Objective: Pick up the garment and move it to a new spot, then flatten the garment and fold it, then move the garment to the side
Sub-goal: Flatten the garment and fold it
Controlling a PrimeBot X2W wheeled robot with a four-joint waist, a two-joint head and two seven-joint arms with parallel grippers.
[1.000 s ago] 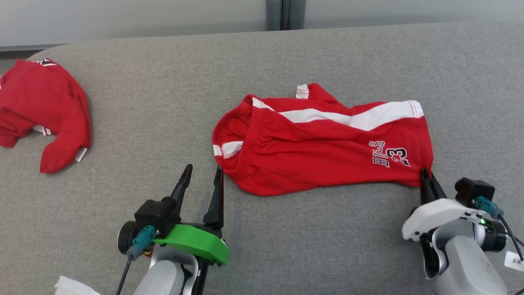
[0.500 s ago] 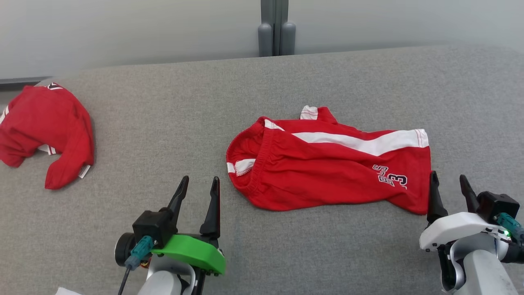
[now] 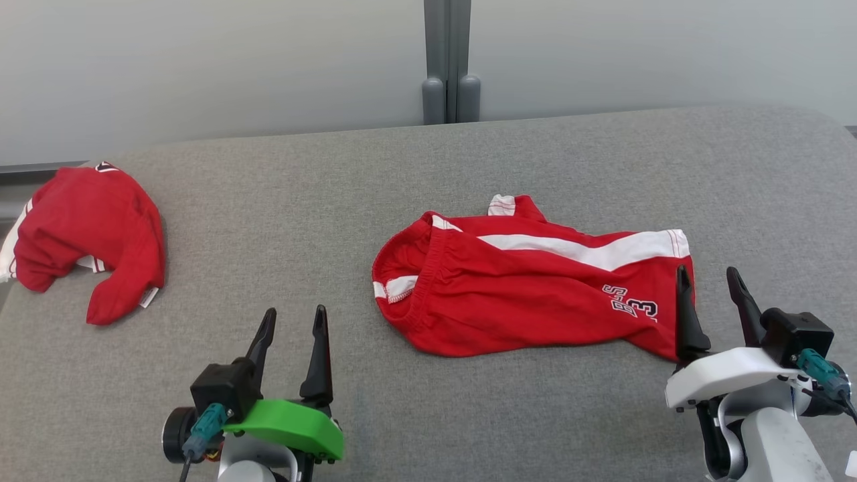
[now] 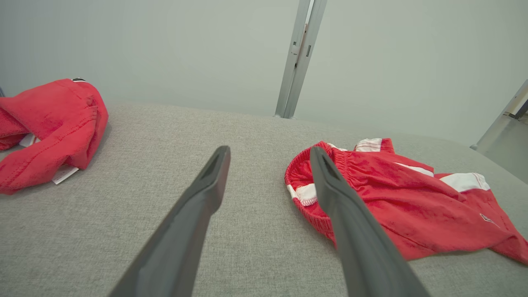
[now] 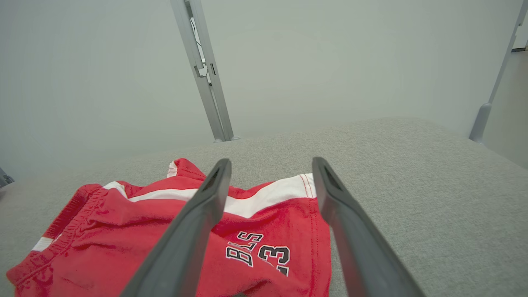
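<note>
— On the grey padded top (image 3: 469,167), how did the garment (image 3: 535,288) lie?

— Near the middle, a little toward the robot's right, crumpled rather than flat. Its long axis ran left to right across the robot's front. The elastic waistband (image 3: 428,281) was at the left end and the leg hem (image 3: 676,244) at the right, beside the printed number. A white stripe (image 3: 589,253) ran along the far edge.

— Which arm was nearer?

— The right. The right gripper (image 3: 706,270) stood at the hem end, jaws spread wide and holding nothing. In the head view its inner finger crossed the hem corner and its outer finger stood over bare cushion. I couldn't tell whether it touched the cloth.

— And the other?

— The left gripper (image 3: 295,310) was just as wide and empty. It sat nearer the robot than the waistband and off to its left, with bare cushion between them.

— So what did the next move turn on?

— My judgement was that flattening would mean drawing the two ends apart along that axis. The right arm needed only a short reach onto the hem. The left had to travel forward and to its right to meet the waistband.

— Anything else nearby?

— A second red bundle (image 3: 87,234) lay well apart, at the far left edge.
</note>
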